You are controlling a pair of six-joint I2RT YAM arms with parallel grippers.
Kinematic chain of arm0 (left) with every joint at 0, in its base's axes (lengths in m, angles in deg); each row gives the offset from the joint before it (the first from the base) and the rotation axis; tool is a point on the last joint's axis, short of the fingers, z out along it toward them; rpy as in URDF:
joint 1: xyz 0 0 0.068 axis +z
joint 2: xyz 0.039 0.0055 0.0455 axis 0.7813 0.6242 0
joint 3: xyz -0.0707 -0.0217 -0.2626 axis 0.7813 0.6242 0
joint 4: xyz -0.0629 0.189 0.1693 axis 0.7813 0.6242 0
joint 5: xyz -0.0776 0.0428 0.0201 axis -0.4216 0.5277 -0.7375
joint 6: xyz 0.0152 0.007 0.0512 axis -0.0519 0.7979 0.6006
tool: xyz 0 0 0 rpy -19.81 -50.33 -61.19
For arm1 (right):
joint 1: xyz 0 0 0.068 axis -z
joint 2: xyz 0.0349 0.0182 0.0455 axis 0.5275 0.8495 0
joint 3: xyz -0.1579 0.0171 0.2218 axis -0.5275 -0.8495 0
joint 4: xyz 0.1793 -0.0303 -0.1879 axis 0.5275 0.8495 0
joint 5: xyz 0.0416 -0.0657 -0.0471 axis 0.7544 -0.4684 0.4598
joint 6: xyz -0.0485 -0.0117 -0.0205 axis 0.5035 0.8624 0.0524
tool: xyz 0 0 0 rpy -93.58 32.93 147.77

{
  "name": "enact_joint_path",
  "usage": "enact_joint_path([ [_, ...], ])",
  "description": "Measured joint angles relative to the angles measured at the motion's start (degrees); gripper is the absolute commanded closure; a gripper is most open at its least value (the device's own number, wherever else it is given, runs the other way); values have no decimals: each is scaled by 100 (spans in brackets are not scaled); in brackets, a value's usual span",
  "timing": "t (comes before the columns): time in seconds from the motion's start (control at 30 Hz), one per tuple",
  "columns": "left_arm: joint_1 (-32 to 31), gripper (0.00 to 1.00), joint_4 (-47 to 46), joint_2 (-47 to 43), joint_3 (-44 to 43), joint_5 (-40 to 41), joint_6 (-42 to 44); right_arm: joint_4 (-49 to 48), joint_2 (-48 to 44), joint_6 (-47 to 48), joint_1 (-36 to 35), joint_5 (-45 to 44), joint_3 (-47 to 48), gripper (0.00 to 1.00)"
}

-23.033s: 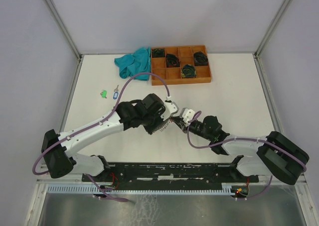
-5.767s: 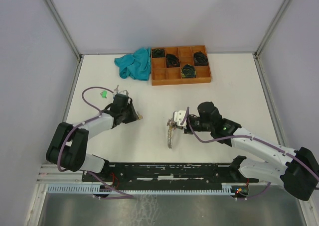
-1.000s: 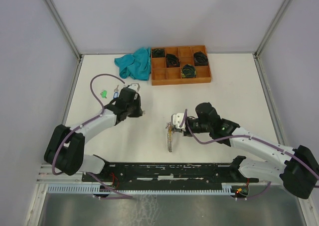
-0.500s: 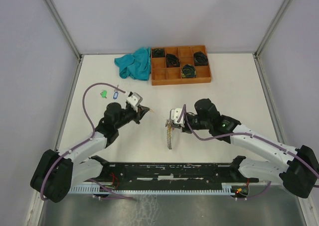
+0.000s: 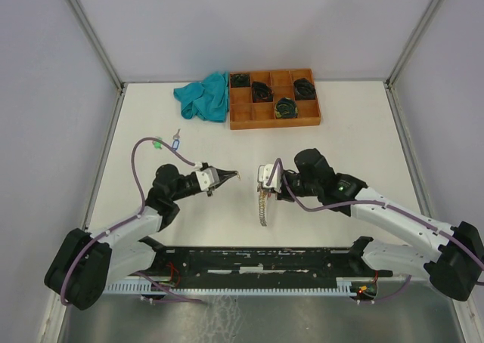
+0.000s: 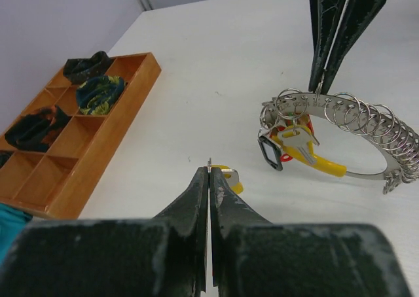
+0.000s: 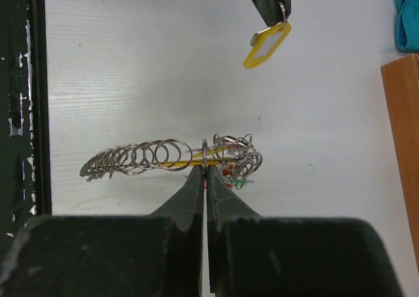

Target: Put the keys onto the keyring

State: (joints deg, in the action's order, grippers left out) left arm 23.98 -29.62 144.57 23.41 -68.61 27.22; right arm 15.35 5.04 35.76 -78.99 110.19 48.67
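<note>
At the surface's far edge, the orange-brown tray (image 5: 265,125) holds a dark bunched cloth (image 5: 286,107) in each of four compartments. Mid-surface, the right tool (image 7: 205,169) is closed on the keyring (image 6: 325,166), which carries a few keys (image 6: 291,140). Beside it, the left tool (image 6: 209,179) pinches the small ring of a yellow-tagged key (image 7: 267,45), jaws fully together.

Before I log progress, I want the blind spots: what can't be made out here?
Left wrist view: yellow tag mostly behind the left pincer; whether a key hangs on it is unclear.
Both wrist views: keyring opening buried under small rings.
Top view: green key, blue key too small for detail.
</note>
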Motion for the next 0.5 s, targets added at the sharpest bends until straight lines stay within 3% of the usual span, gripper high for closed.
enact_joint_path([
  [0.5,-820,97,570,-463,7,94,1405,271,61,1187,-9,28,186,99],
])
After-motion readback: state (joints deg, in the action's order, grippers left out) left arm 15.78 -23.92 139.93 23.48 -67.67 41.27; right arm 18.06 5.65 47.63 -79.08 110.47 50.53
